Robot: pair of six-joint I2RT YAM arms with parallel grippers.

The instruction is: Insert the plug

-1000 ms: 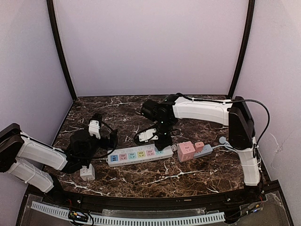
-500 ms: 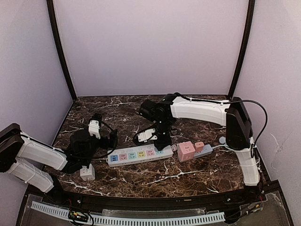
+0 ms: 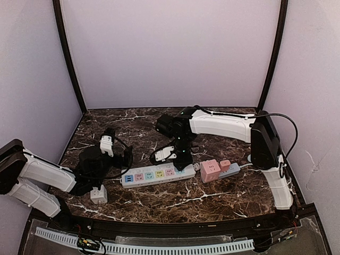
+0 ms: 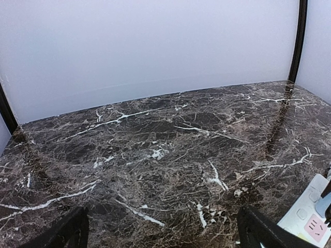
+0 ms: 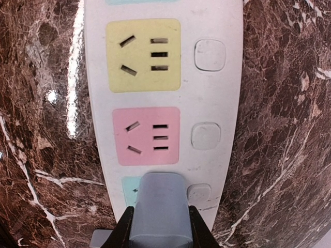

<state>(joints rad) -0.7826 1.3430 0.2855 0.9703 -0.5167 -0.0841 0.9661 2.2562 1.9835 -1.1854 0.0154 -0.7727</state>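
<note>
Right end effector grips a grey plug above the teal socket of the power strip. Its prongs are hidden and perhaps misaligned, so pressing may jam them or shift the strip.

The dark brown marble-pattern table carried white veins. Plain lilac walls enclosed it at 9, 12 and 3 o'clock. Black posts stood at both rear corners.

This is a robot lab's test booth. Plain lilac walls close in three sides and black poles stand at the corners. Two robot arms are mounted at a dark marble counter that carries a power strip, and a slotted cable duct runs along the front.
</note>
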